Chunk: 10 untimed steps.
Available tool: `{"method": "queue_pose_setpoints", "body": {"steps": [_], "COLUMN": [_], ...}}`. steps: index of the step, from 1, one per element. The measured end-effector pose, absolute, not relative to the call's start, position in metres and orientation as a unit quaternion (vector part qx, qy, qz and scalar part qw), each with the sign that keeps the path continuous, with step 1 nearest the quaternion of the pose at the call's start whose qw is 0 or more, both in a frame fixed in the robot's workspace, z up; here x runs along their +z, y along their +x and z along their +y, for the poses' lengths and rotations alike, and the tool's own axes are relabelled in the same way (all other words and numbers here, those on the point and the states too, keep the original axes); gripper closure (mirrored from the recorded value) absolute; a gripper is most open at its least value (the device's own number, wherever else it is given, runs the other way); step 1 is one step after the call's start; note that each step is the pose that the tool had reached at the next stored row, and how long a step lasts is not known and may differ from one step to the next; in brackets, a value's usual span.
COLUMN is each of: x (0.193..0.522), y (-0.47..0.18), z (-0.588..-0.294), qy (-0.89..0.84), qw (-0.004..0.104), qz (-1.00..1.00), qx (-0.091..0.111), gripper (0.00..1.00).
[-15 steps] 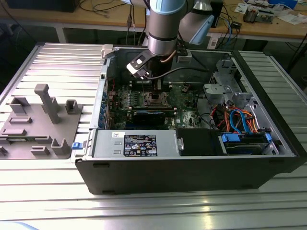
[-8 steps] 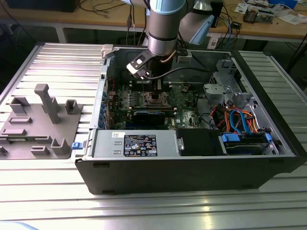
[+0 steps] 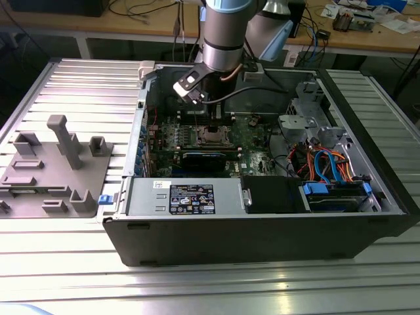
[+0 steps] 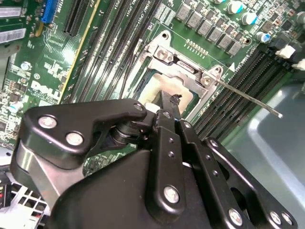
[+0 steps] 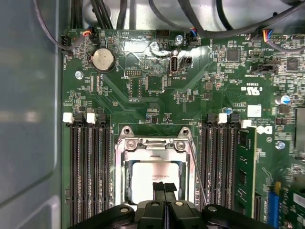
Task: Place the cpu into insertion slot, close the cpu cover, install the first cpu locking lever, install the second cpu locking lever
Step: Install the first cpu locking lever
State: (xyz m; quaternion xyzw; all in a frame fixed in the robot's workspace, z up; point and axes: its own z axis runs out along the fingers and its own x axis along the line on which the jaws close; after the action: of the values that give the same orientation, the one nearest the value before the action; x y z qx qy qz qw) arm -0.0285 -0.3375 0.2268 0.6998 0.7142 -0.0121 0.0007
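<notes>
Room: wooden benches [image 3: 367, 39] strewn with cables run along 12 o'clock in the exterior view, and a ribbed metal table [image 3: 85, 85] sits under everything.
cpu: the cpu [image 5: 143, 179] is sitting flat in the insertion slot [image 3: 213, 136], silver top up.
cpu cover: the cpu cover [image 5: 153, 143] looks to be lying down over the chip, with the chip showing through its window.
Gripper: my gripper [image 5: 165, 187] has its fingers pinched together with nothing between them. The tips are right over the chip's top, and I can't tell if they're touching it.
Why: I reckon closed tips make a skinny poker that fits this cramped socket.
Lever: one thin locking lever [image 4: 248, 98] juts out free past the socket corner, so it's not latched, I'd say.
Neighbours: memory slots [image 5: 88, 171] flank the socket on both sides of the green motherboard [image 5: 157, 95].
Case: the computer case [image 3: 262, 236] lies on its side with the open side up, which lets me come straight down. The power supply [image 3: 190, 197] is at 6 o'clock of the socket.
Tray: a grey parts tray [image 3: 56, 164] sits at 9 o'clock, right beside the case.
</notes>
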Motion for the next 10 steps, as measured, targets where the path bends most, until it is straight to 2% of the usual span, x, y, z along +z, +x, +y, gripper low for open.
{"method": "queue_pose_setpoints", "body": {"steps": [10], "x": [0.252], "y": [-0.028], "z": [-0.337], "qy": [0.7], "qw": [0.003], "qz": [0.714], "qx": [-0.014], "gripper": [0.89]}}
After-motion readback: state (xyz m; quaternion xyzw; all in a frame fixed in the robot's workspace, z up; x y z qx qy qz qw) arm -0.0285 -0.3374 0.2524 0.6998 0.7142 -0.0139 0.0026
